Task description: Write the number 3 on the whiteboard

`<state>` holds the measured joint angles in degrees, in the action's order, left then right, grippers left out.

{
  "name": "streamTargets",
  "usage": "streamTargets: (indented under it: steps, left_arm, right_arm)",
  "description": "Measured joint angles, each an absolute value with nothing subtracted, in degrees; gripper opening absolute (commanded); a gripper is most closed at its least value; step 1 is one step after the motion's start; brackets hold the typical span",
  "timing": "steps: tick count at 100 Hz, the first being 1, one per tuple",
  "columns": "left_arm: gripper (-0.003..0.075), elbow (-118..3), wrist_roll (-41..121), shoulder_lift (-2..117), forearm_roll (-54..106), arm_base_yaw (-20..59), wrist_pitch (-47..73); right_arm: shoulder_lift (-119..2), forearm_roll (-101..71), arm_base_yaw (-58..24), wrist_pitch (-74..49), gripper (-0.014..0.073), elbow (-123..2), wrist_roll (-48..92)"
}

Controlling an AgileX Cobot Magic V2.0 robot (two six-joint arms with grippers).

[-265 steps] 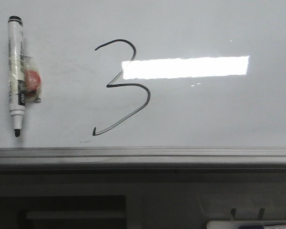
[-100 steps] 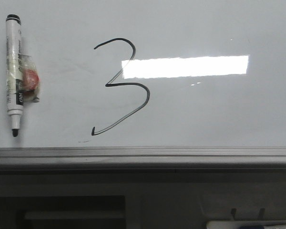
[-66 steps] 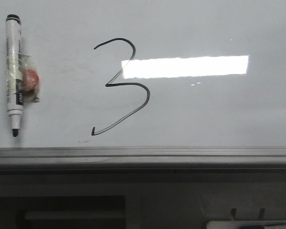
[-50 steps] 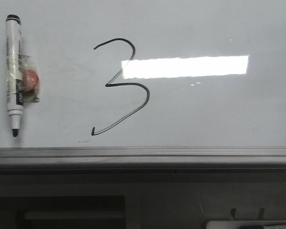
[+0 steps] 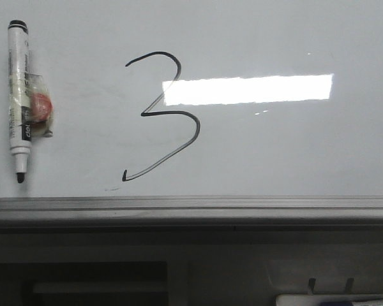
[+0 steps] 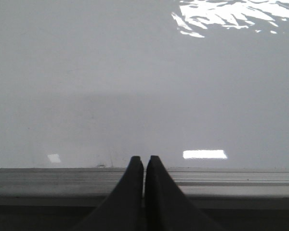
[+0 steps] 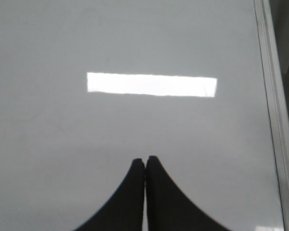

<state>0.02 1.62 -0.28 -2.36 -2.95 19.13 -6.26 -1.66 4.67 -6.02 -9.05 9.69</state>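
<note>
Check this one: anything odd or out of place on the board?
Mostly fine. The number 3 is complete on the whiteboard, though its tail fades. The uncapped marker lies on the board with something orange taped on.

left gripper (image 6: 144,161) and right gripper (image 7: 145,161) both have their fingers pressed together, holding nothing.

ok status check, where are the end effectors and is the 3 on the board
Left end effector shut, empty. Right end effector shut, empty. Thin black hand-drawn number 3 complete on glossy grey-white whiteboard. White marker pen lies left of it, uncapped.
</note>
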Motion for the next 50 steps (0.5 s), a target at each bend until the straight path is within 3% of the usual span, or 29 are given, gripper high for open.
streamTargets:
  steps: [18,37,50]
  left_arm:
    - [-0.0020,0.00,1.62,-0.28,-2.36,-2.95,19.13]
    - [-0.0020,0.00,1.62,-0.28,-2.50,-2.95,19.13]
    - [-0.0021,0.02,1.62,-0.28,-2.50,-2.95,19.13]
  right_arm:
    - [0.20,-1.66,4.78,-6.52,-0.0041,0.42,9.79]
    - [0.59,-1.66,4.90,-18.65,-0.0041,0.43,9.79]
    - [0.68,-1.66,4.90,-19.03,-0.0041,0.33,9.79]
